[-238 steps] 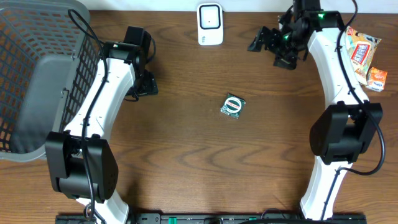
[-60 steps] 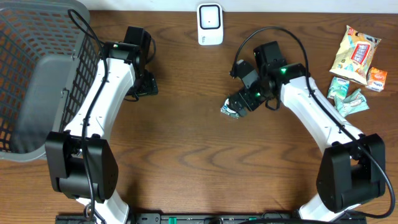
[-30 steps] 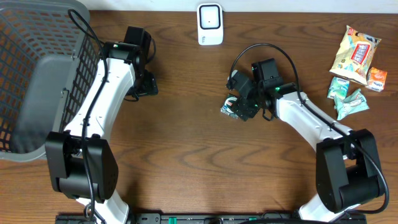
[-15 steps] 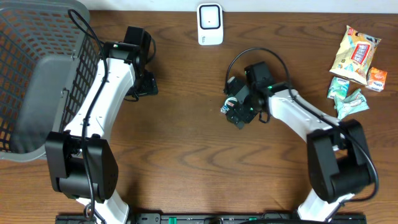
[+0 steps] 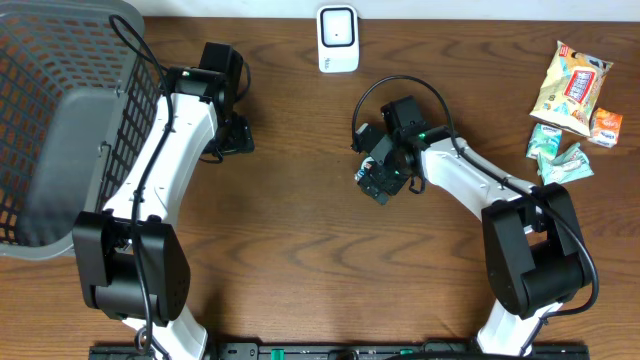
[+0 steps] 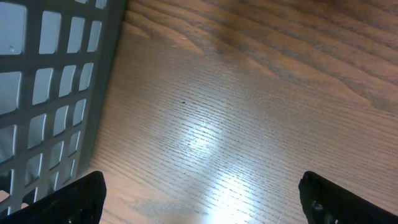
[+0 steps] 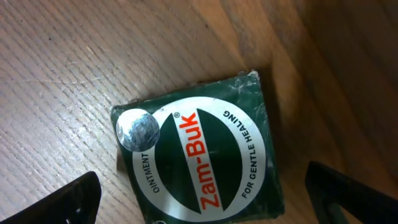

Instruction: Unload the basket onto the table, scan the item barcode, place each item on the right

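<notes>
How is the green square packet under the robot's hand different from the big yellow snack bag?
The Zam-Buk packet is dark green with a white ring; the snack bag is yellow and orange. The packet is square, and the bag is longer. The packet lies mid-table, right under the open right gripper; the bag lies at the far right side with no gripper near it. Both lie flat on the wooden table.
</notes>
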